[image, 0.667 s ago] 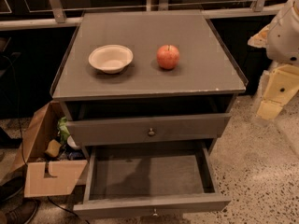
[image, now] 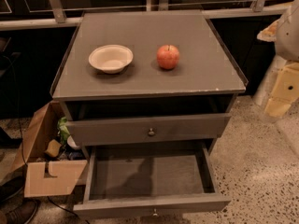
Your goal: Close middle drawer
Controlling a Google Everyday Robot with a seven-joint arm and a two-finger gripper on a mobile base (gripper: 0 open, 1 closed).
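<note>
The grey cabinet [image: 149, 78] has its middle drawer [image: 149, 204] pulled far out at the bottom of the camera view. It is empty inside, and a small brass knob [image: 154, 213] sits on its front. Above it, the top drawer [image: 117, 130] with a like knob stands slightly out. The bottom drawer is hidden. My gripper [image: 279, 104] hangs at the far right edge, on the pale arm. It is beside the cabinet's right side, apart from both drawers and above the floor.
A white bowl [image: 110, 58] and a red apple [image: 167, 56] sit on the cabinet top. An open cardboard box [image: 44, 171] with clutter stands on the floor to the left. Speckled floor [image: 261, 171] lies to the right. A dark wall with a rail runs behind.
</note>
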